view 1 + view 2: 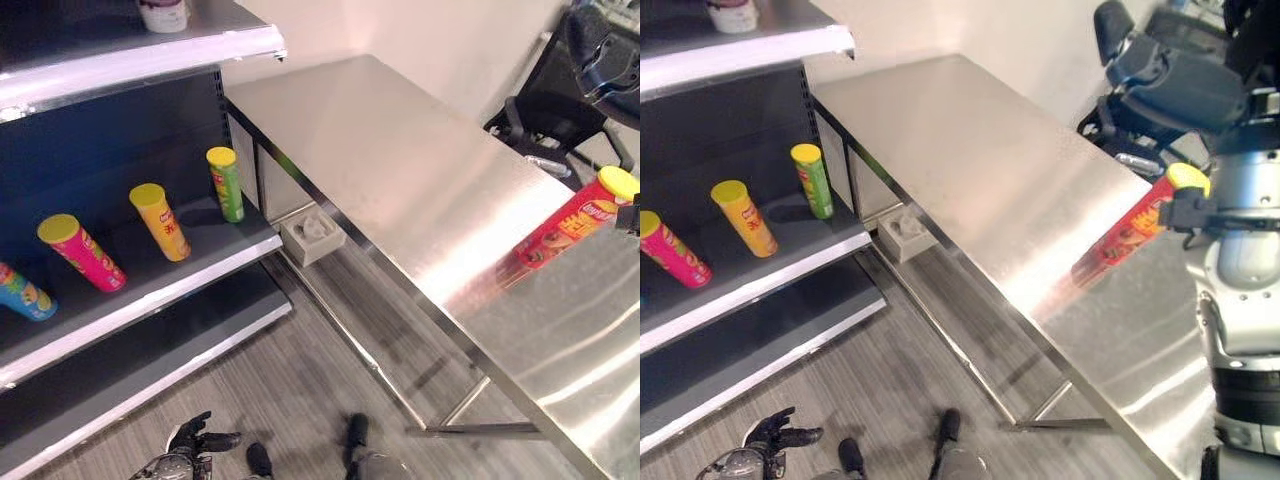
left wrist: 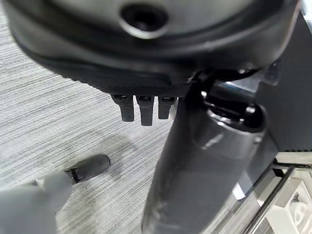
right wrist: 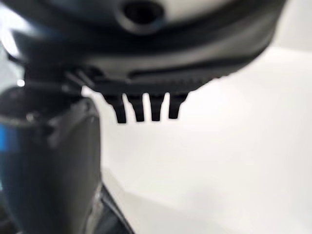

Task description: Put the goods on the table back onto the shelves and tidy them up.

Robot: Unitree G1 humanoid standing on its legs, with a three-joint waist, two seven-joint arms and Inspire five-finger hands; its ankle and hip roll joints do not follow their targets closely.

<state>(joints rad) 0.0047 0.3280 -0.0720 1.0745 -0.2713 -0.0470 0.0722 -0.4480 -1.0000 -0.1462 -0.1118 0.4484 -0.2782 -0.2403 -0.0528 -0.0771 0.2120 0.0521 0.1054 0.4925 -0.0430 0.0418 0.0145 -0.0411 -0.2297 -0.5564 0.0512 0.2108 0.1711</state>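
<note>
Right eye view: the red can (image 1: 1135, 232) stands tilted on the steel table (image 1: 970, 150) at right; whether the right hand (image 1: 1193, 211) grips it is impossible to tell. Left hand (image 1: 190, 437), fingers relaxed, hangs at bottom left. A loose hold could topple the can before it reaches the shelf (image 1: 180, 275).

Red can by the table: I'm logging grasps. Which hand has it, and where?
I can't tell whether the right hand holds the red can with the yellow lid, so I can't log a grasp or its place. The left hand hangs low, holding nothing.
</note>
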